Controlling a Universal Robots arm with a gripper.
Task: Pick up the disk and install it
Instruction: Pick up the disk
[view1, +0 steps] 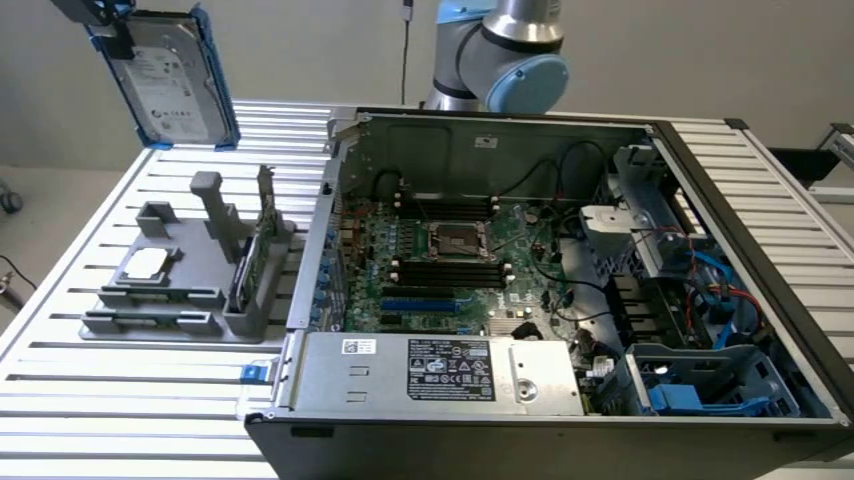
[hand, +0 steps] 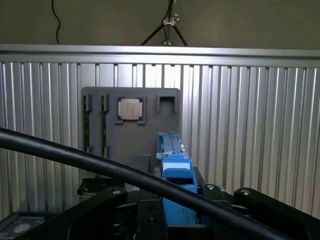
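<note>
The disk (view1: 171, 85), a silver drive with a white label in a blue bracket, hangs high above the slatted table at the exterior view's far left, standing nearly upright. My gripper (view1: 104, 28) is shut on its upper edge. In the wrist view the disk (hand: 174, 167) shows edge-on as a blue strip running out from between my gripper's (hand: 176, 205) dark fingers, with a black cable crossing in front. The disk floats well clear of the grey fixture below it.
A grey parts fixture (view1: 174, 295) lies on the table holding a processor chip (view1: 144, 262) and upright cards. The open computer case (view1: 340, 200) stands at the exterior view's right, with the power-supply box (view1: 441, 370) in front and blue drive bays (view1: 701, 385) at its lower right corner.
</note>
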